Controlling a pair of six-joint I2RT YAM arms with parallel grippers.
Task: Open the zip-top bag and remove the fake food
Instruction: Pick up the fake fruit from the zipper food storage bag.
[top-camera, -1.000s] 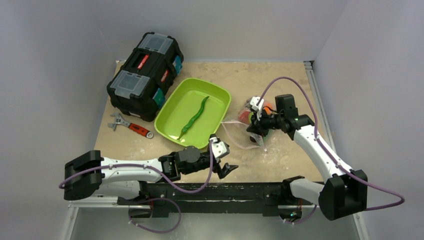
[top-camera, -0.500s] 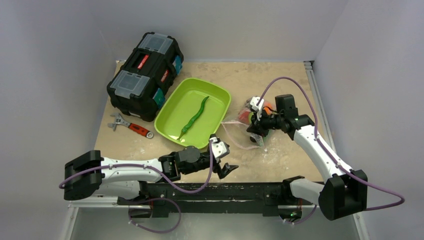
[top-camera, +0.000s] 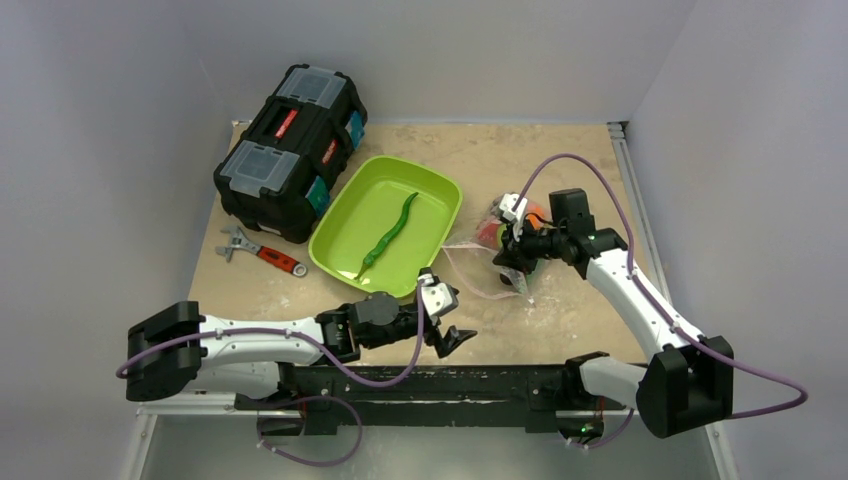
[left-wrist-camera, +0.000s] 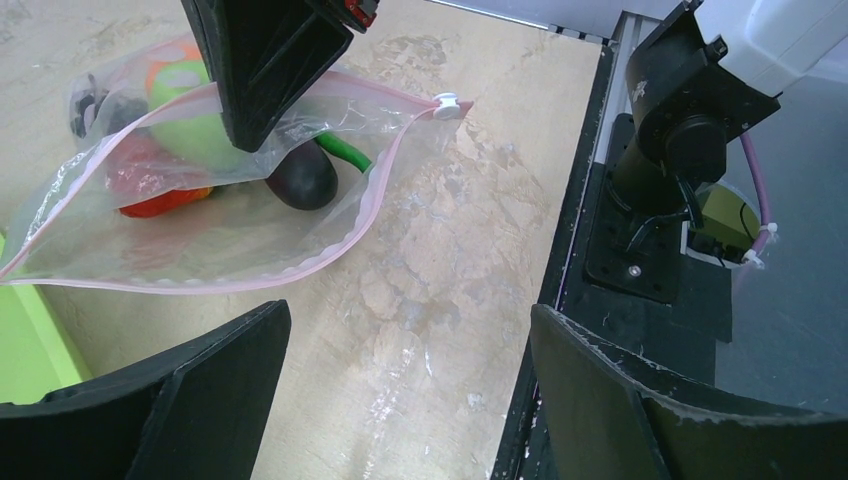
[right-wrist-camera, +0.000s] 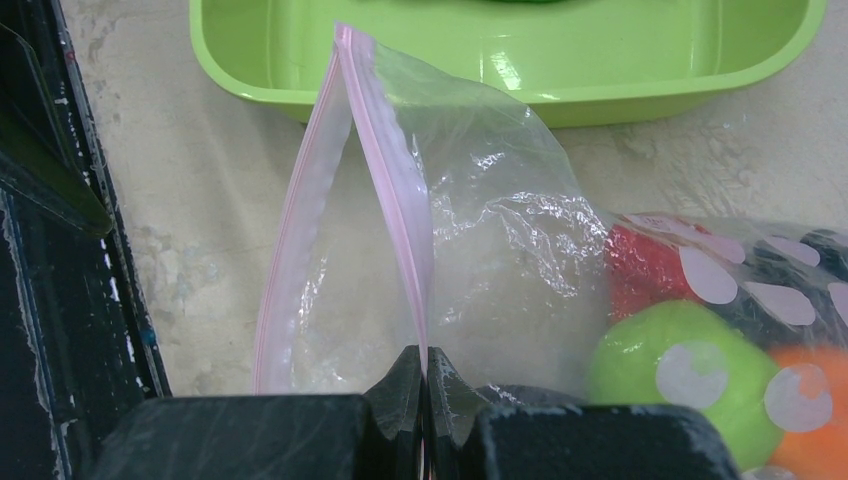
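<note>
The clear zip-top bag (left-wrist-camera: 215, 240) lies on the table with its mouth open and its pink zip strip (right-wrist-camera: 390, 170) parted. Inside it are a lime-green ball (left-wrist-camera: 195, 135), a purple eggplant (left-wrist-camera: 300, 178), a red pepper (left-wrist-camera: 150, 190) and an orange fruit (right-wrist-camera: 815, 415). My right gripper (right-wrist-camera: 423, 375) is shut on the upper zip strip and holds that edge up; in the top view it (top-camera: 514, 266) sits over the bag (top-camera: 474, 268). My left gripper (left-wrist-camera: 410, 330) is open and empty, just in front of the bag's mouth. A long green pod (top-camera: 392, 233) lies in the tray.
The lime-green tray (top-camera: 432, 228) stands left of the bag. A black toolbox (top-camera: 290, 150) is at the back left, with a red-handled wrench (top-camera: 262, 255) in front of it. The black base rail (left-wrist-camera: 660, 230) runs along the table's near edge.
</note>
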